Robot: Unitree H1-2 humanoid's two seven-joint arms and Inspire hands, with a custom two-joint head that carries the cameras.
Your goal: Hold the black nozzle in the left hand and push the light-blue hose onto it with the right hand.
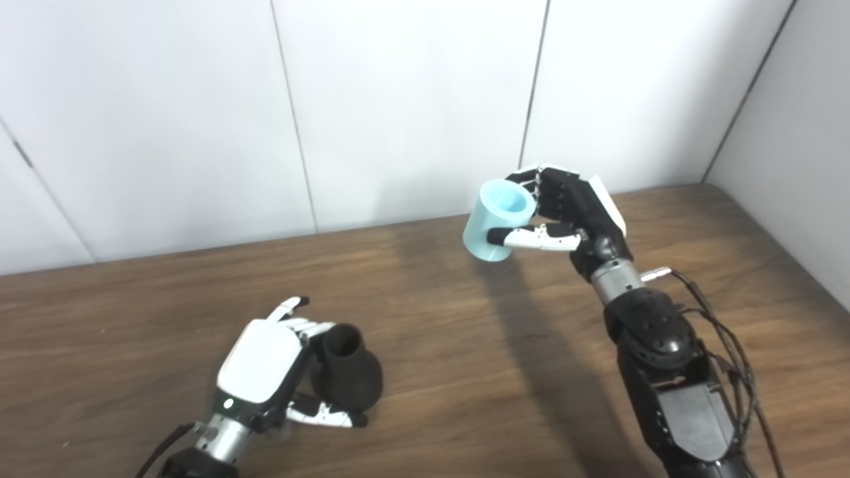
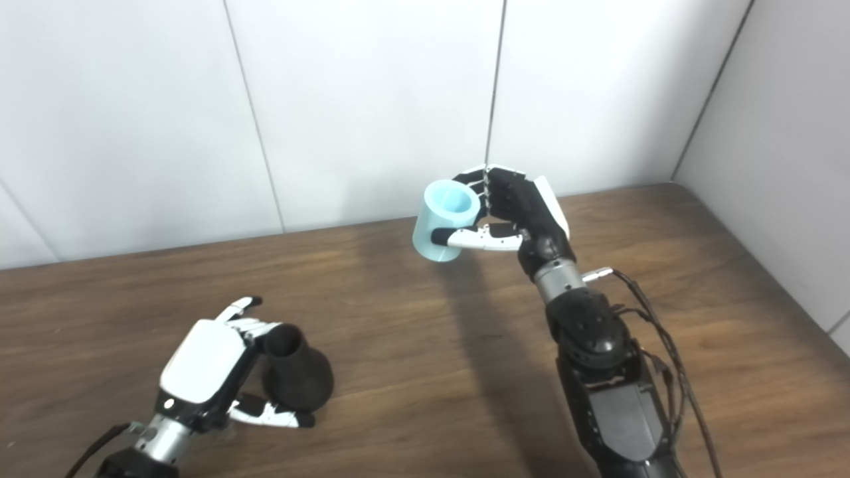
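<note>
Status, as I read it from the head cameras: both pick-ups look done, the mating is not. The two parts are well apart, so the approach, alignment and push all remain.

1. Wooden table (image 1: 425, 312). Brown plank top against white wall panels (image 1: 398, 99). It carries the nozzle's base and the shadow of my right arm.

2. Right hand (image 1: 564, 209). White-backed, raised above the far side of the table. Its fingers curl round the back of the hose section and the thumb lies across the front, so I judge it clamped on the hose.

3. Left hand (image 2: 202, 362). White-backed, low at the near left of the table. Fingers wrap the far side of the nozzle and the thumb reaches along the near side by its base. I take this as a grip on the nozzle, though I cannot tell how firm it is.

4. Black nozzle (image 2: 299, 375). Bulbous base, narrower neck with an open mouth facing up and slightly away. It seems to rest on the table inside my left hand, not lifted.

5. Light-blue hose (image 1: 498, 219). Short, wide cylinder, held clear of the table, tilted, with one open end facing up toward the cameras. The lower end points down and left, roughly toward the nozzle, but not yet in line with its neck, by my judgement.
</note>
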